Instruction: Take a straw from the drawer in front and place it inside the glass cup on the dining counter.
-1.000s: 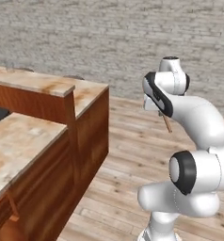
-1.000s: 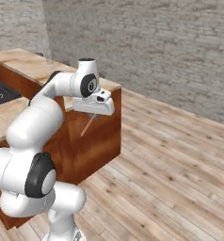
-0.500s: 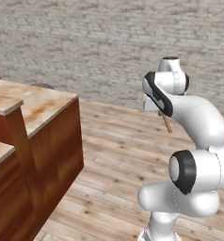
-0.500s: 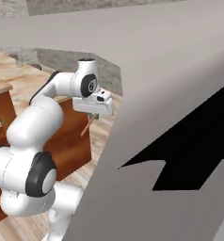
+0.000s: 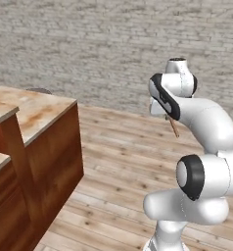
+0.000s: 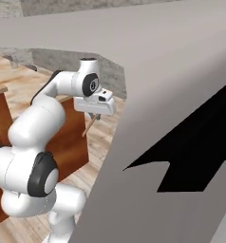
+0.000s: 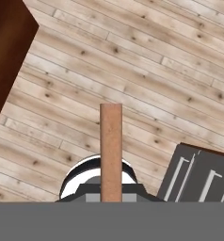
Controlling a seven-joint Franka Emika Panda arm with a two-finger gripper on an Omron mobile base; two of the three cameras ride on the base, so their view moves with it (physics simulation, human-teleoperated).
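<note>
— So where is the straw at this moment?

— Up in the air, pinched between the fingers at its upper end. In the right base view it hangs slanting down and to the left from under the hand, reddish-brown and thin, clear of everything below it. In the left base view the same stick pokes out beside the wrist, angled downward.

— And the fingers themselves?

— Drawn close together on the straw; the gap between them is no wider than the stick. From the hand view the straw runs straight up the middle of the picture, its free end pointing away over the wooden plank floor.

— Anything near it?

— The table, beige marbled on a reddish-brown wood base, stands off to the arm's left, well apart from the straw. A large flat grey surface covers the right of the right base view.
</note>
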